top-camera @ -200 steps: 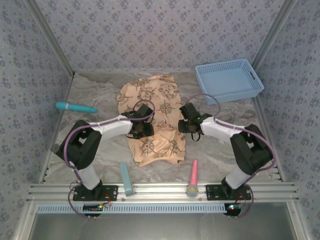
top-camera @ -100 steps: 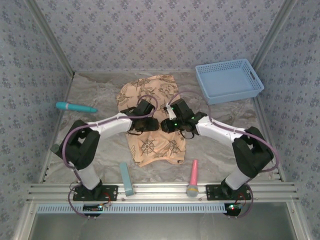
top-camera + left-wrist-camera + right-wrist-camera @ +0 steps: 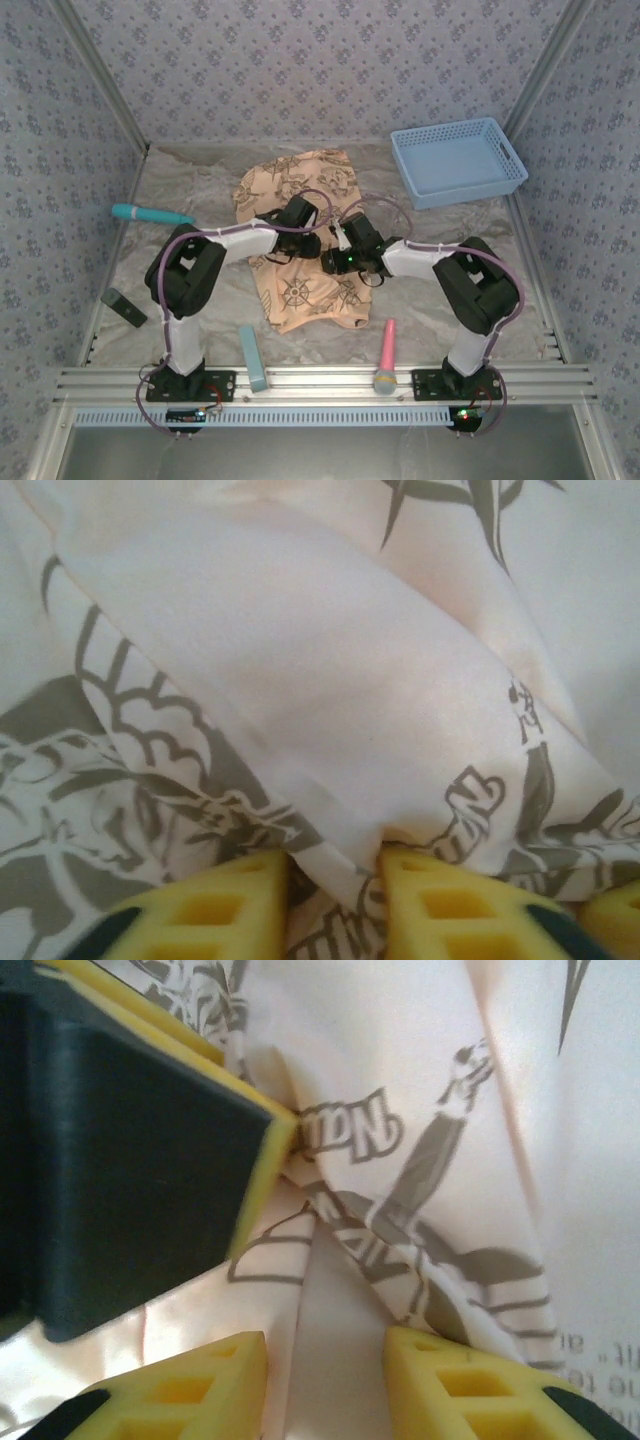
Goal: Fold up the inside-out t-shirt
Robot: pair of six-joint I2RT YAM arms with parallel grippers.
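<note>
The left gripper closes on a raised fold of the t-shirt while the right gripper, jaws spread, straddles cloth just beside it

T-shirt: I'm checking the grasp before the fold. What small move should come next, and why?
Probably close the right claw: its fingers stand apart, straddling a fold of the t-shirt, while the left claw is still closing on cloth right beside it.

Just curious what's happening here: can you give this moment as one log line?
left gripper: closing on a fold of the inside-out t-shirt | right gripper: open, over the cloth beside it
</note>
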